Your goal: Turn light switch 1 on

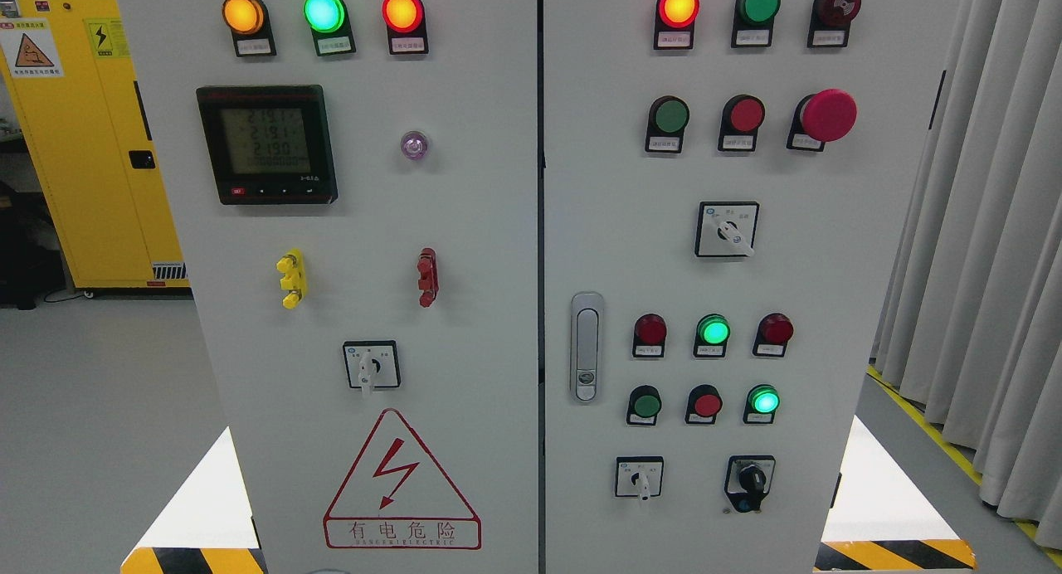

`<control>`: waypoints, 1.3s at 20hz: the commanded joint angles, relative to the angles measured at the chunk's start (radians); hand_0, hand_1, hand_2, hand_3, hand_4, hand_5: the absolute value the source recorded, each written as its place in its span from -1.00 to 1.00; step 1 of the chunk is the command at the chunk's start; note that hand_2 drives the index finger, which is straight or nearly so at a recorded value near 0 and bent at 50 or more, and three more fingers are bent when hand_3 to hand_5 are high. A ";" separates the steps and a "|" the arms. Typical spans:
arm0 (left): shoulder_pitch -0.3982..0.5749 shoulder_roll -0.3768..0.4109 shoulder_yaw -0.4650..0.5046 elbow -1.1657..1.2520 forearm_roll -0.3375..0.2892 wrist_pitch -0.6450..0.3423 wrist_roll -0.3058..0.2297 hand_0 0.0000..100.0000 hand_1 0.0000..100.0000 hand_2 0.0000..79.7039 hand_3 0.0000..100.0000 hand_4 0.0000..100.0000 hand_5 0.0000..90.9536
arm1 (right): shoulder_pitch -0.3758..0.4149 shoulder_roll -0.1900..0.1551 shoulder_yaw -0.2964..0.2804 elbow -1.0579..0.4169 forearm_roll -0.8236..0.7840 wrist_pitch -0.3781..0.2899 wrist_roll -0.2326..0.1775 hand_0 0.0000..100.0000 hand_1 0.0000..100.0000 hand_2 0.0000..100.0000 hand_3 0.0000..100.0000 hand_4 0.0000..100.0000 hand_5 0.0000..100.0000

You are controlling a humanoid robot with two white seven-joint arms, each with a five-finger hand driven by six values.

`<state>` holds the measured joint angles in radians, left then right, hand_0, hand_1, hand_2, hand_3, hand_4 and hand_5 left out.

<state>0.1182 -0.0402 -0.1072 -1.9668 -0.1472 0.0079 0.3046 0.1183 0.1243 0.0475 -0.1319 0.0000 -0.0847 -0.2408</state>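
Grey cabinet (pixel 465 226) fills the view, and no robot hand shows, so I cannot tell how the fingers are. Tiny labels under the buttons are too blurry to read, so switch 1 may be any one. Red triangle sign (pixel 401 481) reads 有电危险. Bare floor (pixel 91 391) lies left.

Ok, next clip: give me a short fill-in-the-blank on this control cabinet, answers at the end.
1. The middle lamp of the top-left lamp row glows ____.
2. The large mushroom button on the right door is ____.
3. The warning triangle on the left door shows a ____ symbol.
4. The door handle sits on the ____ door.

Answers: green; red; lightning bolt; right
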 commanded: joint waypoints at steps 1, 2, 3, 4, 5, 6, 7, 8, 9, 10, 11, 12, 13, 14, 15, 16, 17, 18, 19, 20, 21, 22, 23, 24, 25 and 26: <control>-0.075 -0.056 -0.098 -0.063 -0.048 0.047 0.071 -0.51 0.14 0.17 0.36 0.48 0.53 | 0.000 0.000 0.000 0.000 -0.029 0.000 0.000 -1.00 0.00 -0.92 -1.00 -1.00 -1.00; -0.077 -0.058 -0.103 -0.061 -0.048 0.050 0.073 -0.51 0.15 0.19 0.37 0.48 0.52 | 0.001 0.000 0.000 0.000 -0.029 0.000 0.000 -1.00 0.00 -0.92 -1.00 -1.00 -1.00; -0.080 -0.058 -0.103 -0.061 -0.049 0.053 0.073 -0.51 0.15 0.19 0.37 0.48 0.53 | 0.000 0.000 0.000 0.000 -0.029 0.000 0.000 -1.00 0.00 -0.92 -1.00 -1.00 -1.00; -0.090 -0.059 -0.103 -0.058 -0.051 0.064 0.073 -0.51 0.16 0.19 0.37 0.48 0.53 | 0.000 0.000 0.000 0.000 -0.029 0.000 0.000 -1.00 0.00 -0.92 -1.00 -1.00 -1.00; -0.106 -0.059 -0.100 -0.058 -0.051 0.085 0.074 -0.51 0.16 0.20 0.37 0.48 0.53 | 0.001 0.000 0.000 0.000 -0.029 0.000 0.000 -1.00 0.00 -0.92 -1.00 -1.00 -1.00; -0.118 -0.061 -0.098 -0.058 -0.051 0.110 0.076 -0.51 0.16 0.20 0.38 0.48 0.52 | 0.000 0.000 0.000 0.000 -0.029 0.000 0.000 -1.00 0.00 -0.92 -1.00 -1.00 -1.00; -0.130 -0.063 -0.097 -0.058 -0.051 0.127 0.080 -0.52 0.16 0.20 0.38 0.48 0.52 | 0.000 0.000 0.000 0.000 -0.029 0.000 0.000 -1.00 0.00 -0.92 -1.00 -1.00 -1.00; -0.138 -0.066 -0.098 -0.058 -0.051 0.141 0.100 -0.52 0.16 0.20 0.38 0.48 0.51 | 0.001 0.000 0.000 0.000 -0.029 0.000 0.000 -1.00 0.00 -0.92 -1.00 -1.00 -1.00; -0.152 -0.066 -0.097 -0.057 -0.058 0.158 0.134 -0.52 0.17 0.21 0.38 0.48 0.51 | 0.000 0.000 0.000 0.000 -0.029 0.000 0.000 -1.00 0.00 -0.92 -1.00 -1.00 -1.00; -0.163 -0.067 -0.097 -0.056 -0.075 0.178 0.158 -0.53 0.17 0.21 0.37 0.47 0.50 | 0.001 0.000 0.000 0.000 -0.029 0.000 0.000 -1.00 0.00 -0.92 -1.00 -1.00 -1.00; -0.166 -0.067 -0.097 -0.058 -0.090 0.199 0.174 -0.53 0.17 0.21 0.37 0.47 0.49 | 0.000 0.000 0.000 0.000 -0.029 0.000 0.000 -1.00 0.00 -0.92 -1.00 -1.00 -1.00; -0.170 -0.067 -0.097 -0.057 -0.095 0.207 0.185 -0.56 0.21 0.26 0.35 0.45 0.47 | 0.000 0.000 0.000 0.000 -0.029 0.000 0.000 -1.00 0.00 -0.92 -1.00 -1.00 -1.00; -0.176 -0.067 -0.097 -0.056 -0.100 0.211 0.198 -0.56 0.21 0.27 0.35 0.45 0.47 | 0.000 0.000 0.000 0.000 -0.029 0.000 0.000 -1.00 0.00 -0.92 -1.00 -1.00 -1.00; -0.180 -0.069 -0.095 -0.056 -0.101 0.214 0.206 -0.56 0.22 0.28 0.35 0.45 0.46 | 0.000 0.000 0.000 0.000 -0.029 0.000 0.000 -1.00 0.00 -0.92 -1.00 -1.00 -1.00; -0.184 -0.069 -0.094 -0.056 -0.103 0.222 0.208 -0.56 0.22 0.28 0.35 0.46 0.46 | 0.000 0.000 0.000 0.000 -0.029 0.000 0.000 -1.00 0.00 -0.92 -1.00 -1.00 -1.00; -0.190 -0.069 -0.092 -0.056 -0.104 0.234 0.208 -0.56 0.22 0.28 0.35 0.46 0.46 | 0.000 0.000 0.000 0.000 -0.029 0.000 0.000 -1.00 0.00 -0.92 -1.00 -1.00 -1.00; -0.196 -0.069 -0.092 -0.055 -0.106 0.245 0.208 -0.56 0.22 0.29 0.35 0.46 0.47 | 0.000 0.000 0.000 0.000 -0.029 0.000 0.000 -1.00 0.00 -0.92 -1.00 -1.00 -1.00; -0.204 -0.072 -0.092 -0.053 -0.106 0.256 0.208 -0.56 0.22 0.29 0.35 0.46 0.47 | 0.000 0.000 0.000 0.000 -0.029 0.000 0.000 -1.00 0.00 -0.92 -1.00 -1.00 -1.00; -0.215 -0.073 -0.092 -0.052 -0.106 0.273 0.208 -0.56 0.22 0.29 0.35 0.46 0.47 | 0.000 0.000 0.000 0.000 -0.029 0.000 0.000 -1.00 0.00 -0.92 -1.00 -1.00 -1.00; -0.227 -0.075 -0.091 -0.050 -0.106 0.288 0.208 -0.57 0.22 0.30 0.36 0.46 0.47 | 0.001 0.000 0.000 0.000 -0.029 0.000 0.000 -1.00 0.00 -0.92 -1.00 -1.00 -1.00; -0.241 -0.075 -0.089 -0.049 -0.106 0.300 0.209 -0.57 0.22 0.30 0.36 0.46 0.47 | 0.000 0.000 0.000 0.000 -0.029 0.000 0.000 -1.00 0.00 -0.92 -1.00 -1.00 -1.00; -0.253 -0.076 -0.086 -0.046 -0.107 0.310 0.209 -0.57 0.22 0.30 0.36 0.46 0.47 | 0.000 0.000 0.000 0.000 -0.029 0.000 0.000 -1.00 0.00 -0.92 -1.00 -1.00 -1.00; -0.264 -0.076 -0.083 -0.046 -0.106 0.322 0.211 -0.57 0.23 0.31 0.36 0.46 0.47 | 0.000 0.000 0.000 0.000 -0.029 0.000 0.000 -1.00 0.00 -0.92 -1.00 -1.00 -1.00; -0.272 -0.078 -0.082 -0.044 -0.106 0.334 0.209 -0.57 0.23 0.32 0.37 0.46 0.47 | 0.000 0.000 0.000 0.000 -0.029 0.000 0.000 -1.00 0.00 -0.92 -1.00 -1.00 -1.00; -0.278 -0.081 -0.082 -0.044 -0.106 0.349 0.209 -0.58 0.23 0.33 0.37 0.46 0.48 | 0.000 0.000 0.000 0.000 -0.029 0.000 0.000 -1.00 0.00 -0.92 -1.00 -1.00 -1.00; -0.282 -0.082 -0.080 -0.044 -0.106 0.363 0.209 -0.58 0.24 0.34 0.39 0.47 0.48 | 0.000 0.000 0.000 0.000 -0.029 0.000 0.000 -1.00 0.00 -0.92 -1.00 -1.00 -1.00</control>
<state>-0.1183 -0.1056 -0.1883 -2.0133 -0.2496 0.3370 0.5134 0.1185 0.1243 0.0476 -0.1319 0.0000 -0.0847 -0.2408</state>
